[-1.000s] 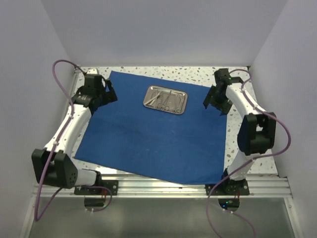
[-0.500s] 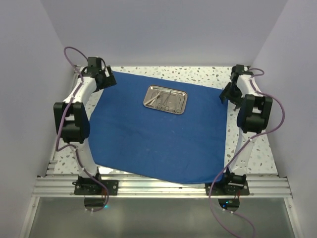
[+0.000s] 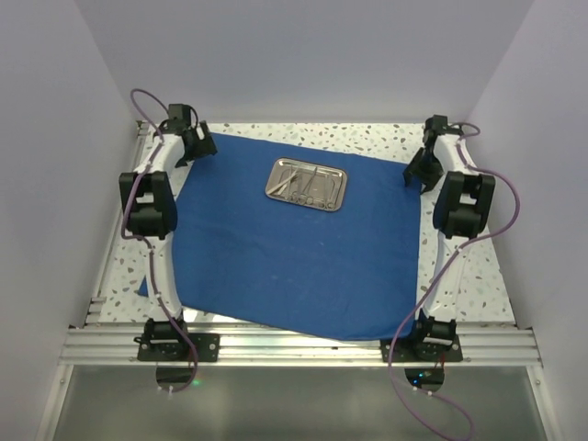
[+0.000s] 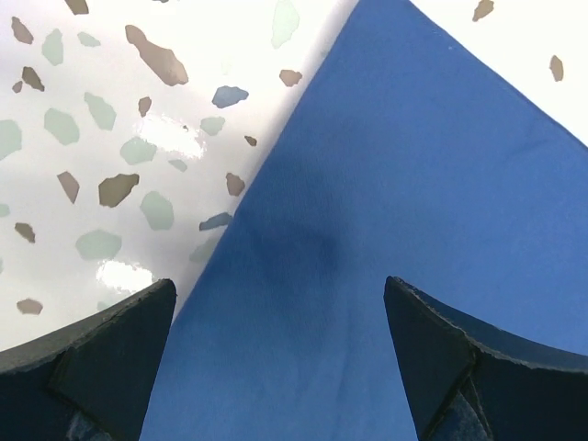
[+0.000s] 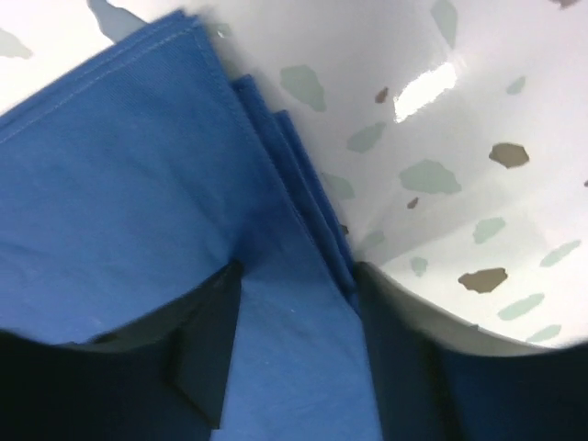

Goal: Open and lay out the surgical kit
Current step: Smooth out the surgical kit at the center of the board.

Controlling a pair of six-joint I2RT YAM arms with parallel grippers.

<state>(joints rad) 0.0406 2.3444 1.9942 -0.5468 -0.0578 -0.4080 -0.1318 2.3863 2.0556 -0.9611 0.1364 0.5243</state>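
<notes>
The royal-blue cloth wrap (image 3: 294,262) lies spread flat on the speckled table. The steel tray (image 3: 338,191) sits on its far middle with slim silver instruments (image 3: 303,182) inside; I cannot tell them apart. My left gripper (image 3: 199,143) hovers over the cloth's far-left corner; the left wrist view shows it (image 4: 280,289) open wide with the cloth edge (image 4: 395,184) beneath. My right gripper (image 3: 419,169) is at the far-right corner; in its wrist view it (image 5: 294,276) is partly open, fingers down on the cloth (image 5: 119,184), with folded edges (image 5: 303,202) bunched against one finger.
White speckled tabletop (image 3: 469,276) shows around the cloth on the left, right and far sides. Grey walls close in on three sides. The aluminium rail (image 3: 294,344) with the arm bases runs along the near edge. Purple cables loop beside both arms.
Both arms have reached farther out to the cloth's far corners. The cloth's far-right corner has not visibly shifted. The tray has not moved.
</notes>
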